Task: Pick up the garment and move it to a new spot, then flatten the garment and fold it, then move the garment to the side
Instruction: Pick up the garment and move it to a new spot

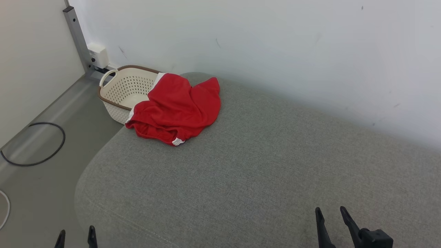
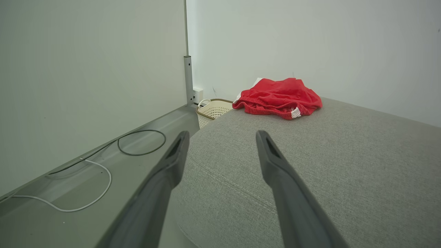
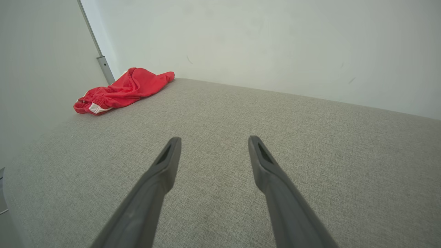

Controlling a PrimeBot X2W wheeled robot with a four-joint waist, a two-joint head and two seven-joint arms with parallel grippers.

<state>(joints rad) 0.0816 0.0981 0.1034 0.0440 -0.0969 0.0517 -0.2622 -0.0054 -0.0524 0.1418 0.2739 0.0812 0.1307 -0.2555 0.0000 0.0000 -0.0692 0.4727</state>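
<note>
Lying crumpled at the far left corner of the grey cushion [image 1: 258, 165], the red garment [image 1: 175, 110] runs roughly along the left edge, white-trimmed hem nearest, one part over the basket [image 1: 120, 86] rim; folds hide its outline. Left gripper [image 1: 76, 230] and right gripper [image 1: 329, 208] hover empty, fingers spread wide, by the near edge

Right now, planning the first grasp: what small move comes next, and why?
Probably reach the left tool toward the crumpled red fabric garment. It lies at the far left corner of the grey upholstered cushion, beside the white perforated basket; that tool is open, empty and nearer than the right tool.
</note>
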